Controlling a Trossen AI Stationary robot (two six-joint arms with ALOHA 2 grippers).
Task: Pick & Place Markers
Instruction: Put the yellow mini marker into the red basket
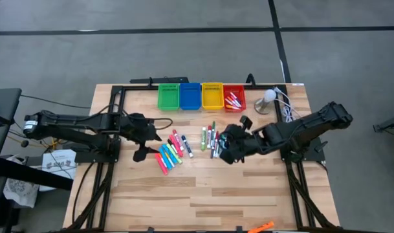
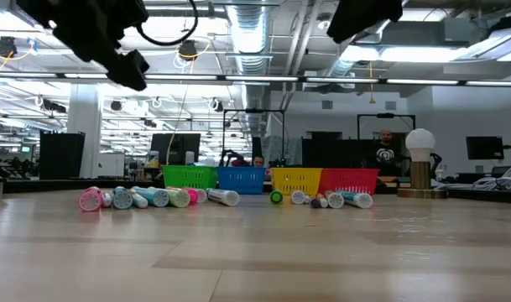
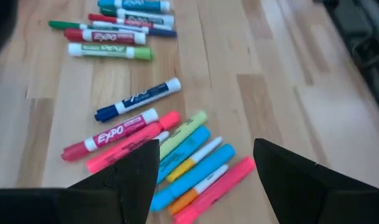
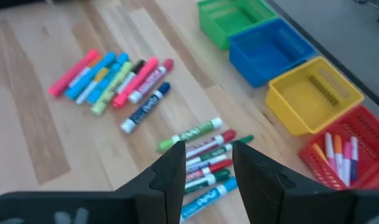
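My right claw (image 4: 206, 171) hangs above the desk's middle, jaws partly apart and clamped on nothing, with the right-hand cluster of markers (image 4: 205, 158) showing in the gap between the fingers. My left claw (image 3: 205, 177) hovers over the left-hand cluster, fingers spread wide and empty. Neither claw touches a marker.

Left-hand cluster (image 1: 169, 154): pink, cyan, yellow and orange markers lying side by side, with a red one and a blue one just beside them, left of the desk's centre. Right-hand cluster (image 1: 210, 137): green, red and blue markers, lying roughly parallel, near the centre.

Along the desk's far edge stands a row of four bins: green bin (image 1: 168, 96), blue bin (image 1: 190, 96), yellow bin (image 1: 212, 96), red bin (image 1: 234, 98). The red bin already holds several markers; the other three appear empty.

Step in hand, as I judge it: approach before a pick, my right claw lining up on the right-hand cluster. The next move calls for lowering onto one marker at the cluster's edge, fingers straddling its barrel across its width, without nudging its close neighbours.
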